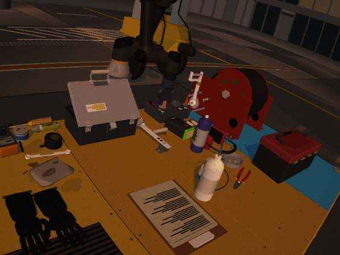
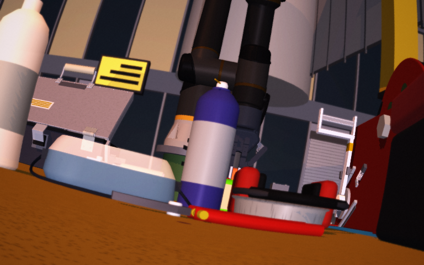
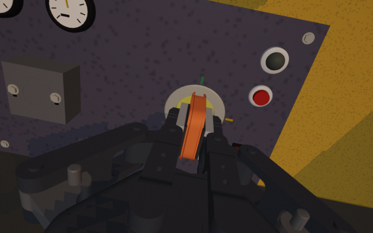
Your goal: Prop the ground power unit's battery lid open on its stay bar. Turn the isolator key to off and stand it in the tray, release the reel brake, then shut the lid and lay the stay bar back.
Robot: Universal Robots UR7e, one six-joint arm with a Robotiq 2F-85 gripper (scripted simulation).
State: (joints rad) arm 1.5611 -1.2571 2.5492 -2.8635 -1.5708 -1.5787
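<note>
On the dark control panel (image 1: 165, 109) behind the yellow deck, the orange isolator key (image 3: 194, 125) stands in its round lock, and my gripper (image 3: 194, 129) is closed around the key's bow. A green tick sits above the lock and a yellow tick to its right. The grey battery lid (image 1: 101, 101) is raised at a slant over its black box. The stay bar (image 1: 155, 136) lies on the deck to the right of the box. The red cable reel (image 1: 238, 98) stands right of the panel, with its white brake lever (image 1: 195, 88) upright. I cannot make out the tray.
A blue-and-grey spray can (image 1: 200, 133) and a white bottle (image 1: 209, 177) stand just in front of the panel. A red-lidded case (image 1: 284, 154) sits far right. A clipboard (image 1: 176, 213), pliers (image 1: 242, 177), spanner (image 1: 47, 154) and gloves (image 1: 42, 217) lie on the deck.
</note>
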